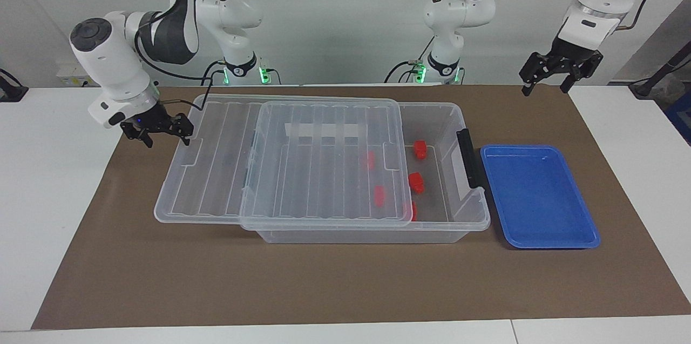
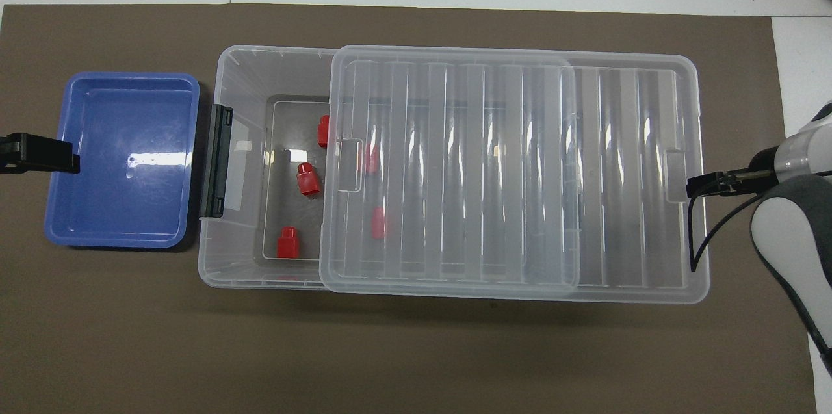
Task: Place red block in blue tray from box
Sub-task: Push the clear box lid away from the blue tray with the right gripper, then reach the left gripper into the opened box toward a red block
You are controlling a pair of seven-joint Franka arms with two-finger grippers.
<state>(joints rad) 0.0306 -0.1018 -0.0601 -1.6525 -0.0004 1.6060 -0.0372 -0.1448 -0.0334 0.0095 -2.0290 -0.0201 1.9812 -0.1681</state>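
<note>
The clear box [image 1: 367, 236] stands mid-table, its ribbed lid [image 1: 302, 171] slid partway off toward the right arm's end. Several red blocks lie inside: three uncovered [image 1: 420, 149] [image 1: 416, 182] [image 2: 287, 243], two under the lid [image 1: 368, 160] [image 1: 379, 195]. The empty blue tray [image 1: 540, 195] sits beside the box's black clip [image 1: 467, 157]. My right gripper [image 1: 167, 141] is open and straddles the lid's end rim, one finger on the lid. My left gripper [image 1: 545, 90] is open and waits in the air at its own end.
A brown mat [image 1: 345, 290] covers the table, with white tabletop at both ends. The left arm's white base [image 1: 459, 14] stands at the robots' edge. In the overhead view the left gripper [image 2: 39, 154] shows over the tray's rim [image 2: 123, 79].
</note>
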